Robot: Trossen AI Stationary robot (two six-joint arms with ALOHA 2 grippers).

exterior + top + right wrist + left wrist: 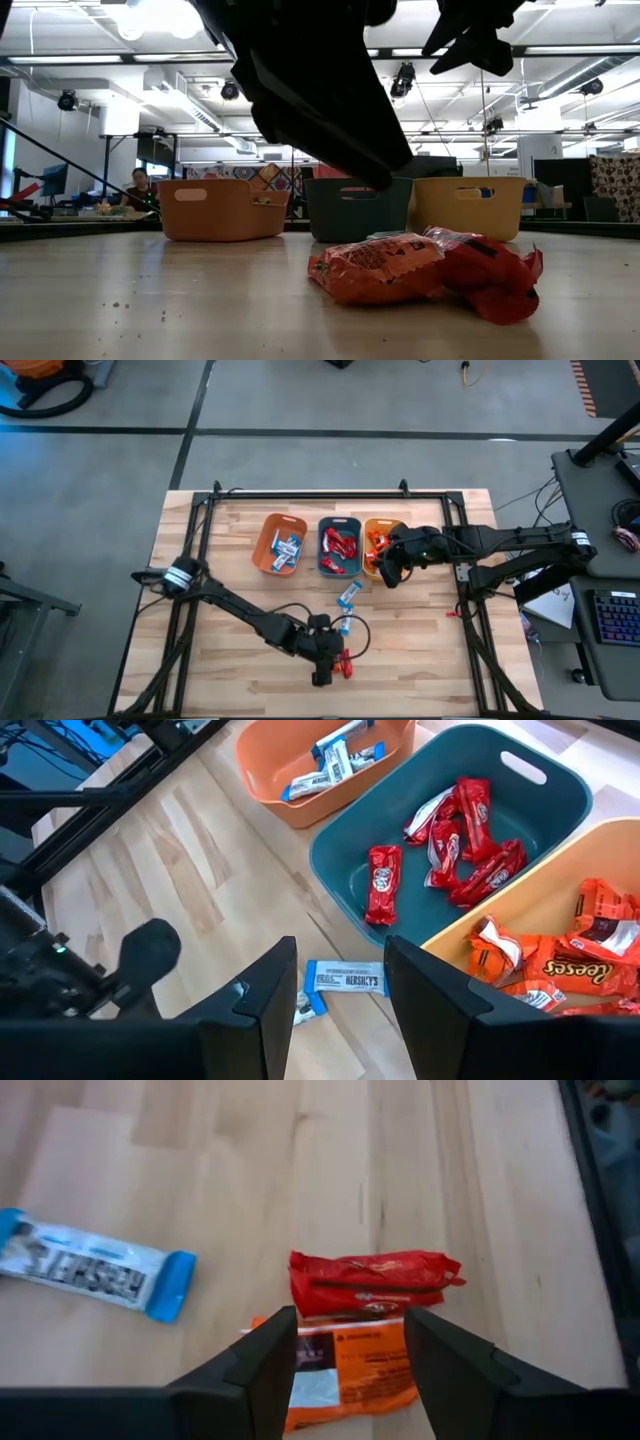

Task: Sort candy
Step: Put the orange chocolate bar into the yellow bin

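Note:
My left gripper hangs open near the table's front edge. Its fingers stand on either side of an orange candy that lies flat on the table, and they stay above it. A red candy lies right beside the orange one. A blue-and-white candy lies farther off, and two such candies show in the high view. My right gripper waits open and empty, raised over the near rim of the yellow-orange bin.
Three bins stand in a row near the table's back edge. The orange bin holds blue-and-white candies, the teal bin red ones, the yellow-orange bin orange ones. A black frame borders the table. A person sits far behind.

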